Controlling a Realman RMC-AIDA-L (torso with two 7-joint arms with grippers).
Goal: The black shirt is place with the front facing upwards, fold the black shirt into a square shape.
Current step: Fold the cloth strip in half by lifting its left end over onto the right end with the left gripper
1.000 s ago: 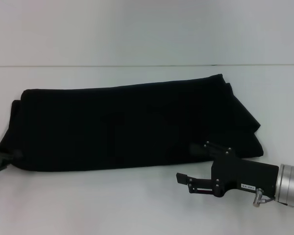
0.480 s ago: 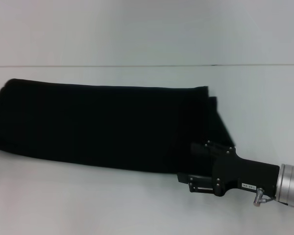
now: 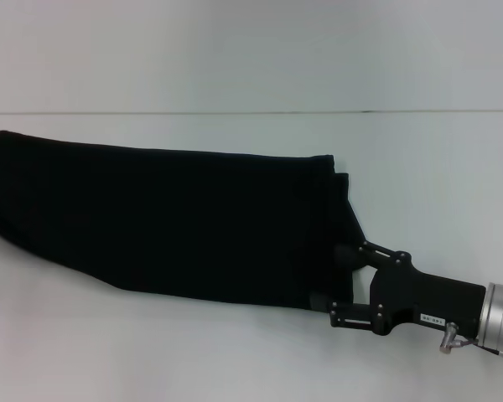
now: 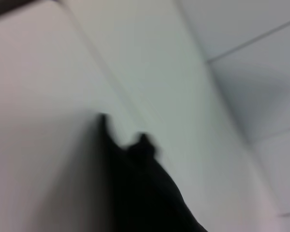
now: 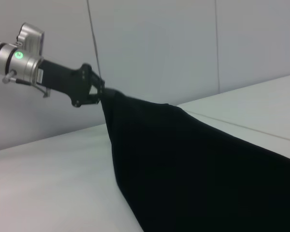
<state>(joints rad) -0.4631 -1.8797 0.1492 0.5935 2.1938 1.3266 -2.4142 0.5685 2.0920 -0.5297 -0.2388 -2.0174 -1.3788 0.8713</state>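
Right gripper (image 3: 342, 280): open at the near right end of the black shirt (image 3: 176, 222). Head view shows its two fingers over the cloth edge, one at the upper fold and one at the lower hem. It sits at the corner, probably so the whole short edge moves as one piece rather than bunching.

Left gripper (image 5: 97, 92): out of the head view past the left edge, but visible in the right wrist view, held high above the table (image 5: 48, 183), grasping the opposite end of the shirt. Cloth hangs down directly from its fingertips, so it is carrying weight there. The left wrist view shows only a dark peak of cloth (image 4: 135, 193) against pale wall; own fingers not visible there.

Shirt: already reduced to a long narrow band, no lettering or neck label showing, so the printed front is folded inward or facing down (cannot tell which). It spans from the right gripper, low near the table, slanting up toward the raised left end. In the right wrist view the band is taut along its top edge and drapes to the table surface below. Holding the left end under tension likely keeps the stacked layers aligned.

Judgement: lengthwise folds look done; remaining step is bringing one end over the other to shorten the band into a square. Risk: the inner layers at the right end are stepped (image 3: 342, 188), and may slip if tension is uneven.
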